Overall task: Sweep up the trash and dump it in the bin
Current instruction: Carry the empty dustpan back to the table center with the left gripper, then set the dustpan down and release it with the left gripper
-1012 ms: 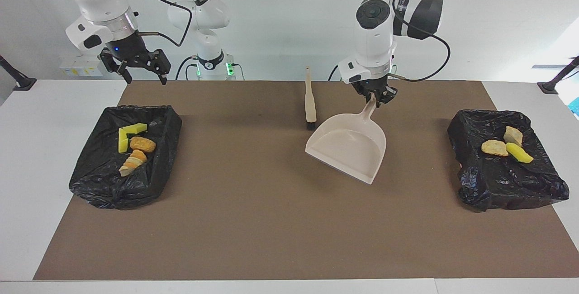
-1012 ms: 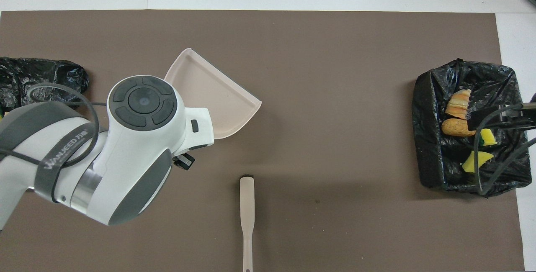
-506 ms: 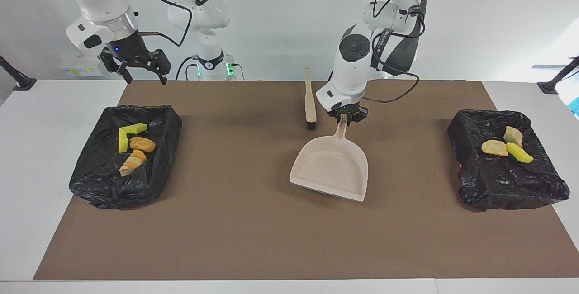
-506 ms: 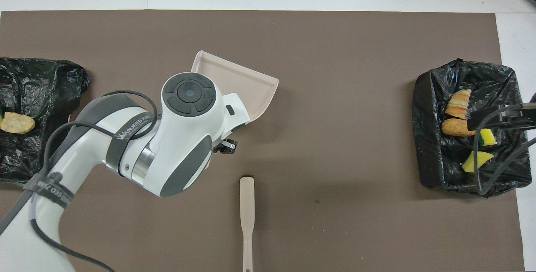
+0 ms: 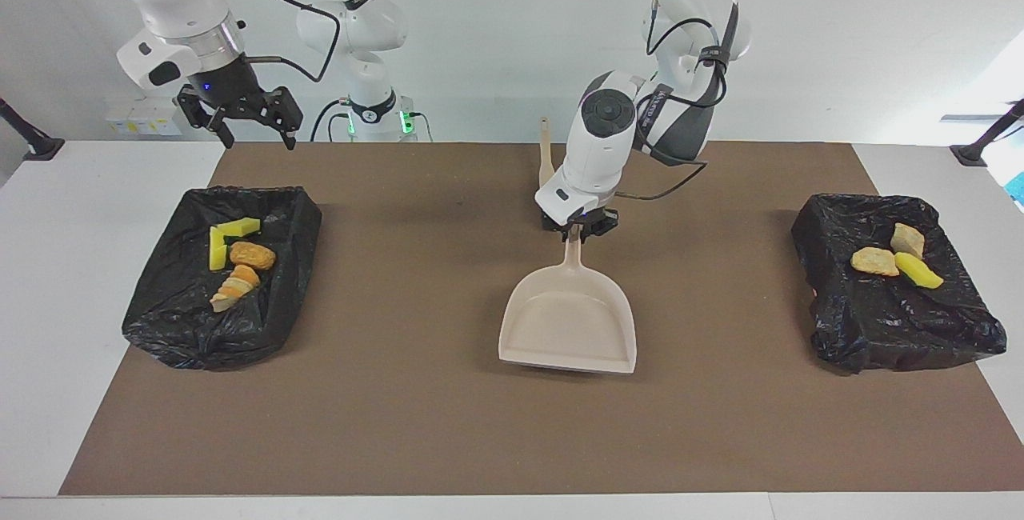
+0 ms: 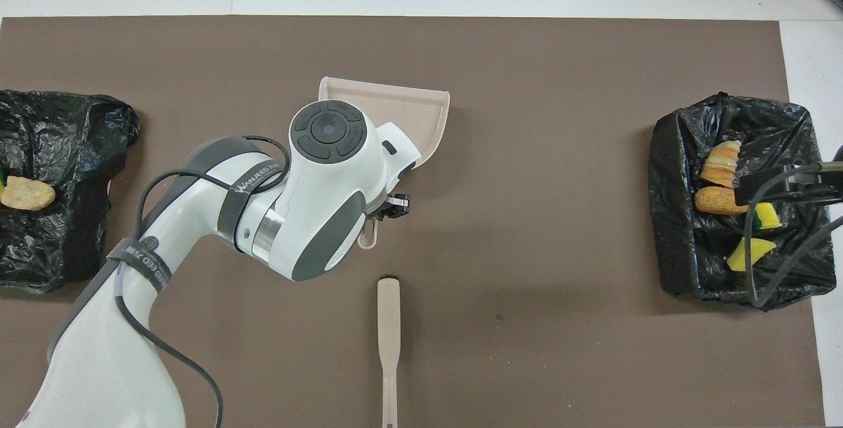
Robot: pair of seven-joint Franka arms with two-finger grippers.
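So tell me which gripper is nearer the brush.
Left. The left gripper, shut on the dustpan handle, is right beside the brush; the right gripper waits above the bin.

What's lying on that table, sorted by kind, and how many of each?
Yellow sponge pieces: 3
Bread-like lumps: 4
Black-lined bins: 2
Dustpan: 1
Brush: 1
Total: 11
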